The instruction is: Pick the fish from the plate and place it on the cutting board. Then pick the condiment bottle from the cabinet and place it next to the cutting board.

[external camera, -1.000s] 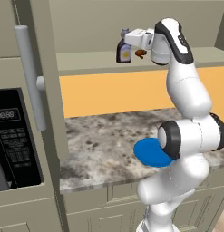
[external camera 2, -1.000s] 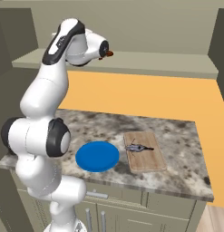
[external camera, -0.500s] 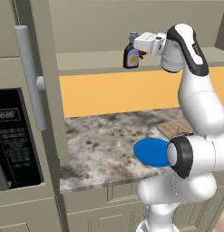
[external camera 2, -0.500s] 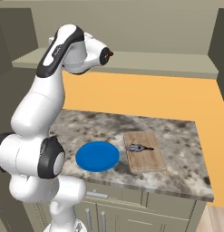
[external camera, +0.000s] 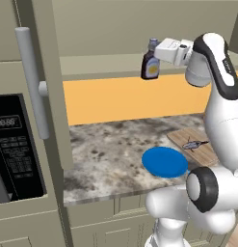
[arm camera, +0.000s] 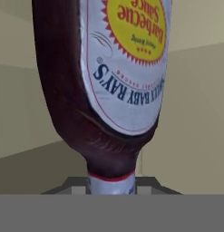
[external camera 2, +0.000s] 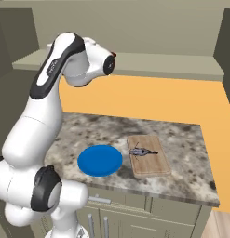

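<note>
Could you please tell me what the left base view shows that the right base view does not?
Left base view: the condiment bottle, upright, gripped by the gripper in front of the cabinet shelf, plus a microwave and a grey bar handle. Right base view: the orange wall panel turning the corner. Both: the fish on the cutting board beside the bare plate.

fish [external camera 2: 140,151] on cutting board [external camera 2: 153,166]; condiment bottle [external camera: 150,63] upright, held aloft

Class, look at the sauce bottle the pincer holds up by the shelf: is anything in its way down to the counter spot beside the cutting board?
Nothing visible blocks it. The condiment bottle hangs in the pincer in open air, and bare countertop lies beside the cutting board.
</note>
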Controlling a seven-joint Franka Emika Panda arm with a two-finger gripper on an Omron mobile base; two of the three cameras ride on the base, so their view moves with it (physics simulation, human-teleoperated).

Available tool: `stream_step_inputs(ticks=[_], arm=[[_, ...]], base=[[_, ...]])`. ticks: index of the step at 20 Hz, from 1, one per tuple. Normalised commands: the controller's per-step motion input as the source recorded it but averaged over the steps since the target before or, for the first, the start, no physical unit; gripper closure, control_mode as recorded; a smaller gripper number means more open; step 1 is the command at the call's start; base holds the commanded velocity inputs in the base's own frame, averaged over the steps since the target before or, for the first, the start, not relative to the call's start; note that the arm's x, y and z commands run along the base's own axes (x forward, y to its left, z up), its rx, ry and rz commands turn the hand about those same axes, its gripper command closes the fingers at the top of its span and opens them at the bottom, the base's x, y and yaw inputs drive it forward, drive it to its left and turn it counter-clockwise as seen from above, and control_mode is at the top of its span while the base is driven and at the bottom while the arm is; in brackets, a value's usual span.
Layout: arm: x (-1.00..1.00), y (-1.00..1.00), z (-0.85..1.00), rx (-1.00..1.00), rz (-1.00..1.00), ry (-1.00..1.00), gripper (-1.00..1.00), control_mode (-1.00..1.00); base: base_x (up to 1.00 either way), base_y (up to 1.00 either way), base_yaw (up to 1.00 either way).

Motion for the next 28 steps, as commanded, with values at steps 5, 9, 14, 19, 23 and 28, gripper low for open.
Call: stream_step_inputs(ticks=[5,9,14,19,23,28], arm=[[-0.62,-0.18,0.0,-0.01,0.0,0.0,1.0,-1.0],[-0.62,-0.16,0.0,-0.01,0.0,0.0,1.0,-1.0],[-0.61,-0.17,0.0,-0.01,0.0,0.0,1.0,-1.0],[-0.59,-0.16,-0.09,-0.01,0.0,0.0,1.0,-1.0],[-0.45,-0.1,-0.34,0.0,0.0,0.0,1.0,-1.0],[-0.37,-0.13,-0.37,0.0,0.02,0.0,1.0,-1.0]], base=[[0.0,0.0,0.0],[0.0,0.0,0.0],[0.0,0.0,0.0],[0.0,0.0,0.0],[0.0,0.0,0.0],[0.0,0.0,0.0]])
